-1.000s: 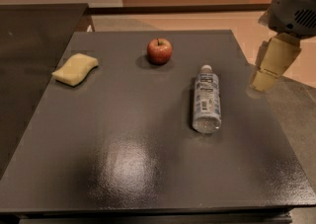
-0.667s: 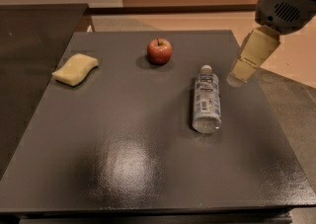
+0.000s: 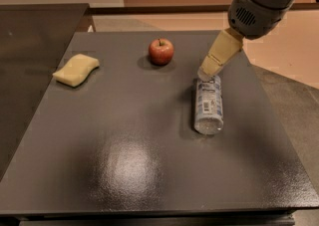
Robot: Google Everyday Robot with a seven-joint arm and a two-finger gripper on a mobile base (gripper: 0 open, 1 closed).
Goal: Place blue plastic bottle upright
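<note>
**Bottle on its side, gripper covering its neck end from view**

The blue plastic bottle [image 3: 208, 104] lies flat on the dark grey table [image 3: 124, 150], not upright. It sits to the right of the red apple [image 3: 161, 51] as the camera sees it, and nearer the camera than the apple, well apart from it. Its long axis runs almost straight front to back across the table. The rounded base points toward the camera and the neck end points away, ending about level with the apple's near side. The white-and-blue label faces upward, with a barcode showing on it.

The gripper [image 3: 205, 73] comes down at a slant from the upper right, on the grey arm. Its beige tip covers the bottle's neck end, so the cap is hidden. Whether the gripper is open or closed cannot be told, nor whether it touches the bottle or has hold of it.

A yellow sponge [image 3: 76, 69] lies well to the left of the apple, near the table's left edge.
</note>
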